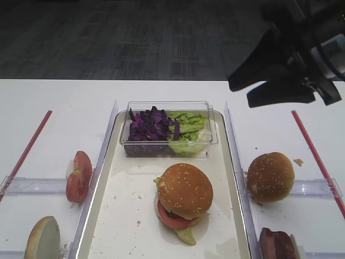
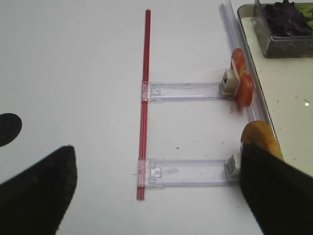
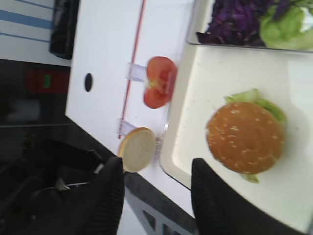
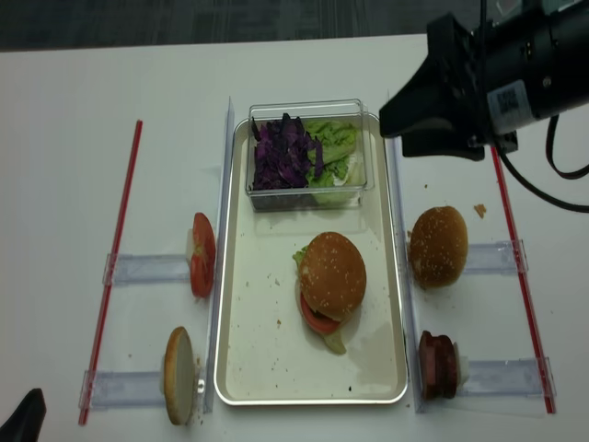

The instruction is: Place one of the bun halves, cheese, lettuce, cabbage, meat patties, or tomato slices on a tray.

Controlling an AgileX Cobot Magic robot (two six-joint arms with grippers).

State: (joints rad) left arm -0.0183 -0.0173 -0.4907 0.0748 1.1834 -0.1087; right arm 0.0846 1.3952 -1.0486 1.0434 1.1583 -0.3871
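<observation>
Nearest the right wrist lens: black two-fingered right gripper, jaws parted to a moderate gap, nothing between them. Hangs high above the right rear of the white table, well apart from all food.

Below it, on the large cream-white rectangular tray: golden-brown sesame-dotted domed bun half, seated on top of a stack. Under the dome, a bright red tomato slice and a pale green lettuce leaf protruding at the near edge.

At the far end of the tray: small clear plastic tub, holding dark purple shredded cabbage on the left and pale green crinkled lettuce on the right.

Right of the tray, outside its rim: second sesame bun dome on a clear plastic holder; nearer, reddish-brown meat patties standing on edge.

Left of the tray: red tomato slices standing on edge, then a bun half on edge, pale cut face showing.

Black left gripper: well above the table's left side, jaws spread wide, gripping nothing.
</observation>
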